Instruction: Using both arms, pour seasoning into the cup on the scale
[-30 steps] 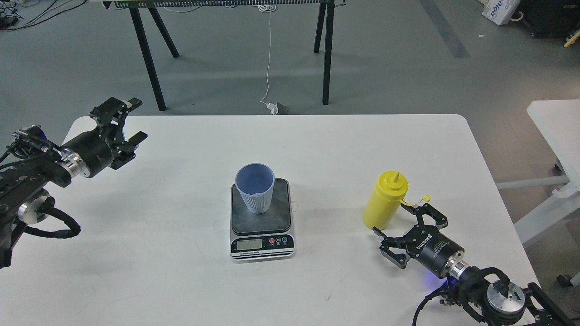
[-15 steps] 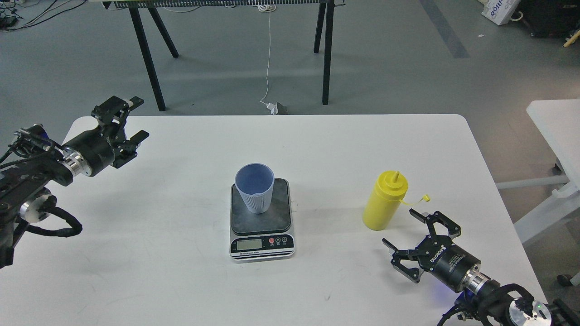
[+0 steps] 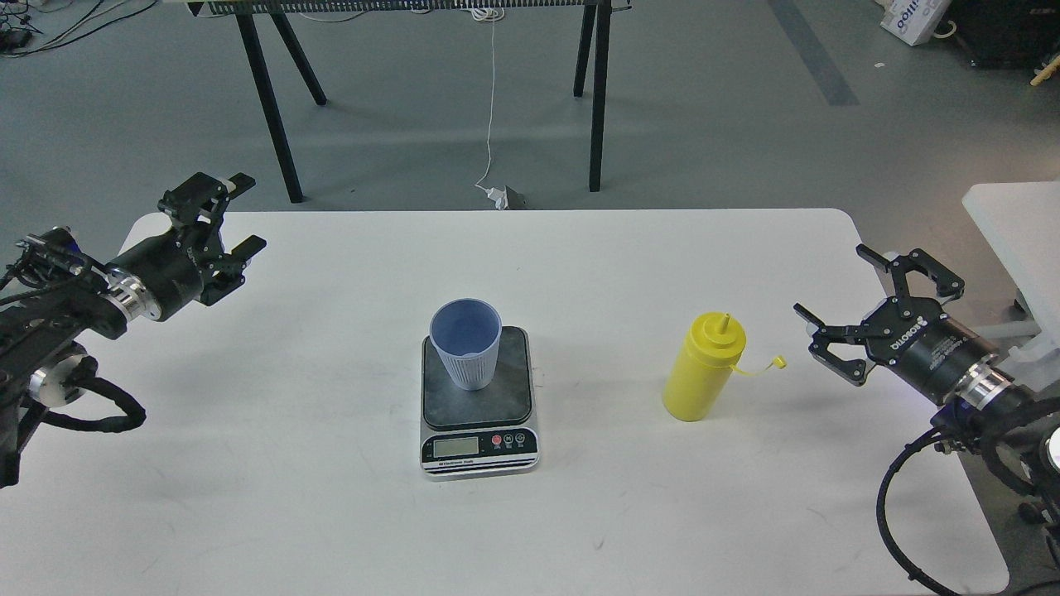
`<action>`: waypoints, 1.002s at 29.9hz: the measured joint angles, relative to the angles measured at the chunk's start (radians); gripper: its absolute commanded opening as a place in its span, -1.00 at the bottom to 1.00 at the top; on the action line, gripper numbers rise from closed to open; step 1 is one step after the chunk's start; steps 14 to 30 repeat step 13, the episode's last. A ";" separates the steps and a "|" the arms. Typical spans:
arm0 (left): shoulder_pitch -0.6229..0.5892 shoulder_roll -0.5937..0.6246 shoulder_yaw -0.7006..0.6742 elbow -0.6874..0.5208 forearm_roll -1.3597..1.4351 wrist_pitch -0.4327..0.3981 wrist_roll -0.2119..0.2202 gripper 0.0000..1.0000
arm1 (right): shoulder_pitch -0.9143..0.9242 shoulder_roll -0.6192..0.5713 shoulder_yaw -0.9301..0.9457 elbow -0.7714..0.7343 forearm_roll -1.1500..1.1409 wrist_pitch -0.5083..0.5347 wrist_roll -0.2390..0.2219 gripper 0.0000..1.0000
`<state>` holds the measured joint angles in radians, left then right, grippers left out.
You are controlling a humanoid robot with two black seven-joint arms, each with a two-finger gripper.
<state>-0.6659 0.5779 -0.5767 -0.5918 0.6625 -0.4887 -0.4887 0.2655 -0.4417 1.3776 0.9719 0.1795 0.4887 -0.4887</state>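
Observation:
The yellow squeeze bottle of seasoning (image 3: 702,367) stands upright on the white table, right of the middle, with its tethered cap hanging off to the right. The light blue cup (image 3: 466,343) stands upright on the dark platform of the scale (image 3: 478,447) at the table's middle. My right gripper (image 3: 836,290) is open and empty, off to the right of the bottle near the table's right edge, apart from it. My left gripper (image 3: 232,212) is open and empty above the table's far left corner.
The white table (image 3: 331,513) ends at a rounded right edge under my right arm. A second white table (image 3: 1014,223) stands to the right. A black-legged trestle (image 3: 277,116) and a white cable (image 3: 493,108) are on the floor behind.
My right gripper has drawn away from the bottle, swinging from the near side of the table up and right to its right edge. The left gripper rose very slightly. The bottle stays standing.

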 measured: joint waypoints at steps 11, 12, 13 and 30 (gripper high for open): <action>-0.004 0.005 -0.001 0.001 -0.094 0.000 0.000 0.99 | 0.149 0.112 -0.049 -0.149 -0.012 0.000 0.000 0.92; -0.004 0.008 -0.002 0.001 -0.096 0.000 0.000 0.99 | 0.150 0.116 -0.055 -0.156 -0.013 0.000 0.000 0.92; -0.004 0.011 -0.003 0.001 -0.098 0.000 0.000 0.99 | 0.152 0.117 -0.061 -0.164 -0.014 0.000 0.000 0.92; -0.004 0.011 -0.003 0.001 -0.098 0.000 0.000 0.99 | 0.152 0.117 -0.061 -0.164 -0.014 0.000 0.000 0.92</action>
